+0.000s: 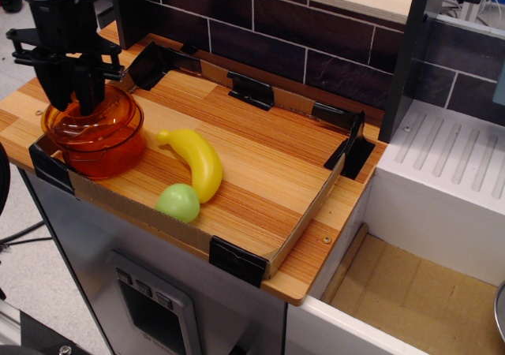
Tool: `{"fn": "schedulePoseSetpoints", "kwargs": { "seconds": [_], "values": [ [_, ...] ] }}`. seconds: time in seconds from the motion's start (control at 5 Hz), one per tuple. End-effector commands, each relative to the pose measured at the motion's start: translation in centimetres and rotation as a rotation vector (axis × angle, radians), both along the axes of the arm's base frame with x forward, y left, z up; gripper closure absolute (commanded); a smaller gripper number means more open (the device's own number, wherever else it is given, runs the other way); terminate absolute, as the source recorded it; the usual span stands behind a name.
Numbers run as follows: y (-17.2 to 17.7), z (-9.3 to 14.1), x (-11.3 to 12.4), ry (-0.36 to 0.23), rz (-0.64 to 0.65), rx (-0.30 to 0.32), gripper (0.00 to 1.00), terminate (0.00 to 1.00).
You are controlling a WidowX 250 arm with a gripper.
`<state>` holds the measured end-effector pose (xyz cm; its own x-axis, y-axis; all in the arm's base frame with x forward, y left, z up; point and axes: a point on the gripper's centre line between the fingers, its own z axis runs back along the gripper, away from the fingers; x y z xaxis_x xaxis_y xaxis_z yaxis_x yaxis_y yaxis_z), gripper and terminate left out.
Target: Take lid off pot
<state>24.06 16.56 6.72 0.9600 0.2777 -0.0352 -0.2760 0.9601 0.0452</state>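
The wooden table (pixel 260 158) carries the orange pot (pixel 99 146) at its left end. A yellow banana (pixel 197 162) lies near the middle, with a green ball (pixel 178 203) touching its lower end.

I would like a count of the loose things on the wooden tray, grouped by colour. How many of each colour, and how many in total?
Orange: 2 (the pot and the lid under the claw)
Yellow: 1 (the banana)
Green: 1 (the ball)
Total: 4
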Motion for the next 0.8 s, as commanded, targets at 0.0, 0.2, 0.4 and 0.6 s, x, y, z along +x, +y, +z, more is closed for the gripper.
{"fn": "schedulePoseSetpoints", "kwargs": {
  "seconds": [0.0,0.2,0.4,0.6],
  "values": [
    [1.0,7.1,0.8,-0.098,0.073,0.026,1.0,0.0],
    [-1.4,7.8,1.8,-0.082,0.104,-0.002,1.0,0.0],
    [-3.9,7.8,3.1,-0.087,0.13,-0.037,1.0,0.0],
    [-6.7,7.5,4.4,-0.069,0.188,-0.069,1.0,0.0]
  ]
}}
